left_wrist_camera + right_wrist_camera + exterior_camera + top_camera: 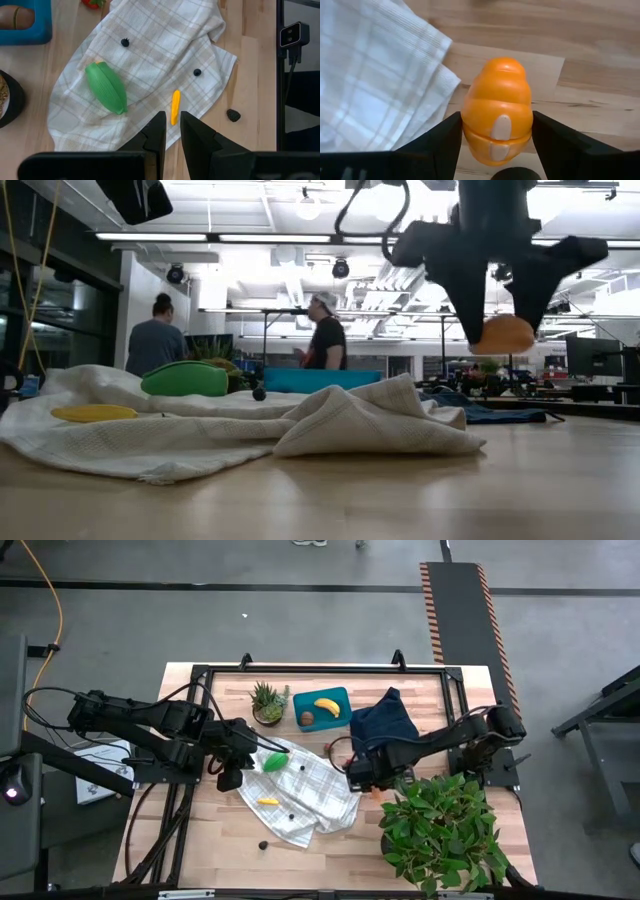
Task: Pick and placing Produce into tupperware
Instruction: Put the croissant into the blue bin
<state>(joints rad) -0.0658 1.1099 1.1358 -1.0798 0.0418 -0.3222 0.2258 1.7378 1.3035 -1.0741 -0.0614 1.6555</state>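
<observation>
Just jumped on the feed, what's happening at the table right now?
The right end effector is shut on an orange produce piece, lifted off the wood beside the checked cloth. The teal tupperware already holds a banana and a brown piece. The left end effector hovers over the cloth, empty, above a small yellow piece and a green piece. Dark berries remain scattered.

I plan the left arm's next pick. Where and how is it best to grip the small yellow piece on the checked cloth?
Grip the small yellow piece across its narrow middle, coming straight down from above. It lies flat on the checked cloth, long and slim, so the fingers should probably close across its short width.
</observation>
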